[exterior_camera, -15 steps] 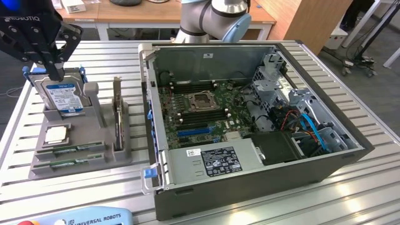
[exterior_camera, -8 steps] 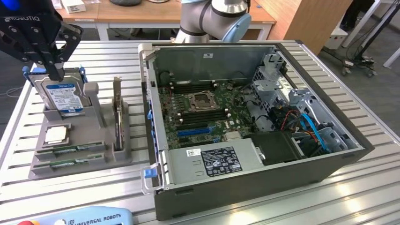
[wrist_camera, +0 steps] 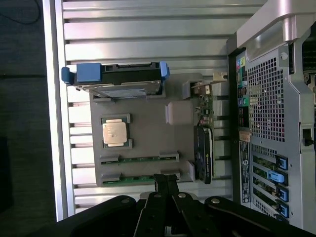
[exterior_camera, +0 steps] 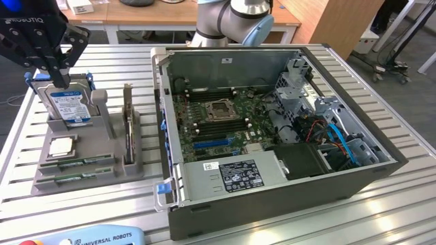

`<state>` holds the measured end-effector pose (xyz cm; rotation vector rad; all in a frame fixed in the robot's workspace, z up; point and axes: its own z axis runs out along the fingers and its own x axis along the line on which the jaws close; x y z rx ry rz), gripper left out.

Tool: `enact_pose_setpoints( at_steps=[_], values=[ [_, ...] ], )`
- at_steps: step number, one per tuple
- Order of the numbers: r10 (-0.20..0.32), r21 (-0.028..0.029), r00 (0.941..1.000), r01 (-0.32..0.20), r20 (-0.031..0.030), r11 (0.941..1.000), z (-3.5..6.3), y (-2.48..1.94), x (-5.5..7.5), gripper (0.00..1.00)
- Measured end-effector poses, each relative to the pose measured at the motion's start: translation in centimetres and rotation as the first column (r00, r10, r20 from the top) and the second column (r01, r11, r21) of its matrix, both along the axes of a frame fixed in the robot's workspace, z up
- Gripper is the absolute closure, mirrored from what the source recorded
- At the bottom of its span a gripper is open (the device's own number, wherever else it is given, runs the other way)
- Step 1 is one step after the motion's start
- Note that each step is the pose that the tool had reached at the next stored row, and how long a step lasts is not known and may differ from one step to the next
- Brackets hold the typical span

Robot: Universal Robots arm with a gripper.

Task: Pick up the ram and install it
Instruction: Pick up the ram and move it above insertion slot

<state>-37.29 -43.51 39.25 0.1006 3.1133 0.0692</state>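
Two ram sticks, thin green boards, stand on edge in slots at the front of a grey holder [exterior_camera: 102, 176]: one ram stick [exterior_camera: 76, 163] [wrist_camera: 138, 159] and a second ram stick [exterior_camera: 75, 177] [wrist_camera: 133, 178] beside it. My black gripper [exterior_camera: 61, 81] [wrist_camera: 165, 180] hangs shut with nothing in it, high over the holder's front part, above the ram sticks. It touches neither stick. In the wrist view its fingertips overlap the end of the second stick.
The holder also carries a CPU [exterior_camera: 61, 147] [wrist_camera: 116, 132] and a dark expansion card [exterior_camera: 127, 122] [wrist_camera: 205, 158] standing on edge. An open computer case [exterior_camera: 381, 168] with its motherboard [exterior_camera: 218, 115] lies at the exterior view's right. A teach pendant [exterior_camera: 89, 237] sits at the table's front edge.
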Motion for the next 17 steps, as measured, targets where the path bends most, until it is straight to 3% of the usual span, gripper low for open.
enact_pose_setpoints(
  at_steps=[17],
  values=[
    [0.129,0.0000,0.9916,-0.129,-0.0002,0.9916,-0.02,0.00,-0.02,0.90]
  ],
)
